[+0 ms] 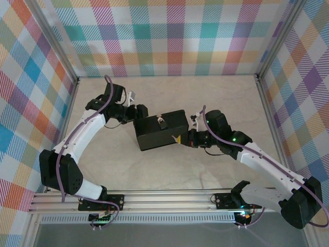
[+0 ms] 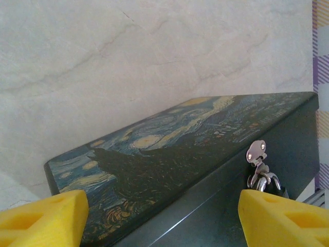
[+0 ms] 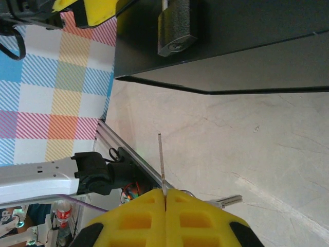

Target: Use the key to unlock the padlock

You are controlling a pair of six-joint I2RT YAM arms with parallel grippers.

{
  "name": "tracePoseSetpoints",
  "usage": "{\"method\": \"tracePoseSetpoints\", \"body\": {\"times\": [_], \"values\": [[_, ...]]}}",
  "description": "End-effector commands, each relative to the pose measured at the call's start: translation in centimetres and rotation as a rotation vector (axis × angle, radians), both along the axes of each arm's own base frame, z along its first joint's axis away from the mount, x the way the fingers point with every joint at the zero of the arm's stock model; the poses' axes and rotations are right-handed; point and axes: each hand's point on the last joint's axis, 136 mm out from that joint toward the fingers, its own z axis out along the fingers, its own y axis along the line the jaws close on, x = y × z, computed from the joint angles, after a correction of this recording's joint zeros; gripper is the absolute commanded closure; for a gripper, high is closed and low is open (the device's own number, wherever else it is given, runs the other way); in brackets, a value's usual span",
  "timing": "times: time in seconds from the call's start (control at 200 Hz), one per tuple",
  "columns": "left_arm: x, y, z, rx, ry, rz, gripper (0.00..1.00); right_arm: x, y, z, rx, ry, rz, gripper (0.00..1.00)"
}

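the box (image 1: 162, 131) lies near the middle of the worktop (image 1: 154, 170), its long axis running roughly between the left and right edges, with the right end turned slightly toward the far edge. the padlock (image 3: 177, 25) hangs from the hasp (image 2: 256, 151) about halfway along a plain dark face of the box. in the right wrist view its body runs top to bottom, shackle end uppermost and keyway end lowermost, with the keyway face turned toward the camera. in the left wrist view only the shackle loops show below the hasp; the body is hidden behind a yellow finger. the left fingers (image 2: 46, 218) are spread wide, with the painted box between them; contact with the box cannot be determined. the right fingers (image 3: 195, 216) are pressed together and clamp the key (image 3: 161, 159) in the seam between them. one slim part of the key, seen edge-on, stands straight out from the fingertips with its long axis aimed toward the box. a second slim part splays off sideways, almost at right angles to the first. the key tip is apart from the padlock, with bare worktop between it and the near lower edge of the box.
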Motion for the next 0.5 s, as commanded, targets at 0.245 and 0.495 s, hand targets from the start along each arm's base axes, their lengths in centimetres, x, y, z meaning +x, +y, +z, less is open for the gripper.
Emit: {"method": "tracePoseSetpoints", "body": {"times": [0.245, 0.495], "values": [[-4.2, -4.2, -0.3, -0.026, 0.021, -0.109, 0.24, 0.3, 0.0, -0.1, 0.013, -0.026, -0.014, 0.99], [-3.4, -2.6, 2.7, 0.132, -0.107, -0.122, 0.26, 0.6, -2.3, 0.2, 0.066, -0.023, -0.029, 1.0]]}}
